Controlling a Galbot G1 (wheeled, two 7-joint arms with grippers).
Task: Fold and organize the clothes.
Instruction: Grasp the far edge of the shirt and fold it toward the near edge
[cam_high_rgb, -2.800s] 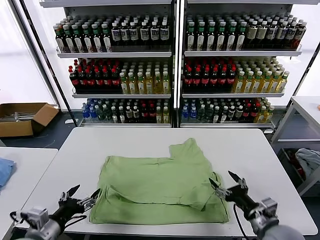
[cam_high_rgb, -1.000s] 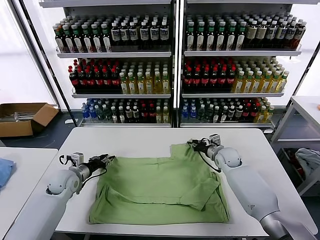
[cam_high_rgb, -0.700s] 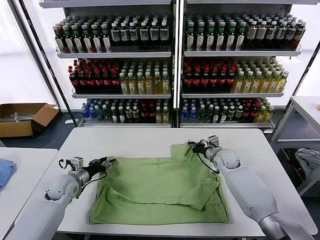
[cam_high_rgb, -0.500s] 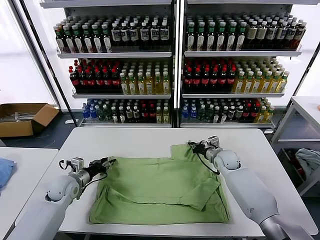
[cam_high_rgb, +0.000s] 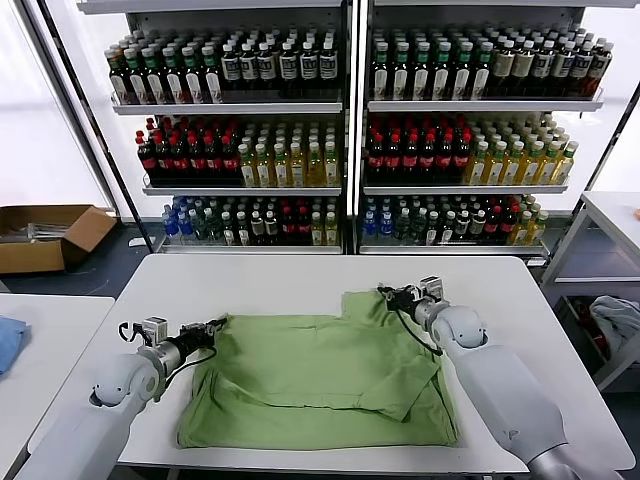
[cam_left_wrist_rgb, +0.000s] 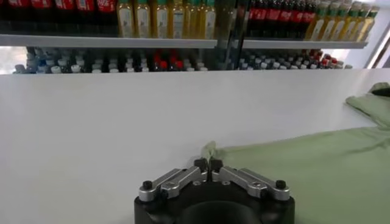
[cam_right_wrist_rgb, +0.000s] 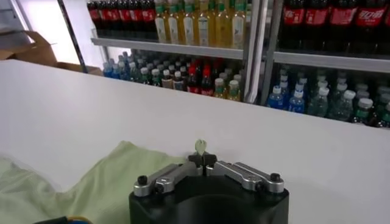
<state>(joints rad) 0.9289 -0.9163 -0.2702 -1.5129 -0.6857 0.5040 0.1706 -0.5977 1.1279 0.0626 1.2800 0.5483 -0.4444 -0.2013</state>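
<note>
A light green short-sleeved shirt (cam_high_rgb: 320, 380) lies partly folded on the white table (cam_high_rgb: 280, 285). My left gripper (cam_high_rgb: 214, 324) is at the shirt's far left corner, shut on a pinch of the fabric; this shows in the left wrist view (cam_left_wrist_rgb: 208, 163), with the green cloth (cam_left_wrist_rgb: 304, 176) spreading beyond it. My right gripper (cam_high_rgb: 384, 293) is at the far right sleeve corner, shut on a small tuft of the fabric, as the right wrist view (cam_right_wrist_rgb: 202, 156) shows, with cloth (cam_right_wrist_rgb: 91, 182) beside it. No collar, buttons or logo show.
Shelves of bottles (cam_high_rgb: 340, 130) stand behind the table. A cardboard box (cam_high_rgb: 45, 235) lies on the floor at far left. A second table with a blue cloth (cam_high_rgb: 8, 340) is at left. Another table and a bin with cloth (cam_high_rgb: 615, 320) stand at right.
Both arms came from the near edge up to the shirt's far corners and shut on the fabric. In the last second the left corner has shifted slightly toward me.
</note>
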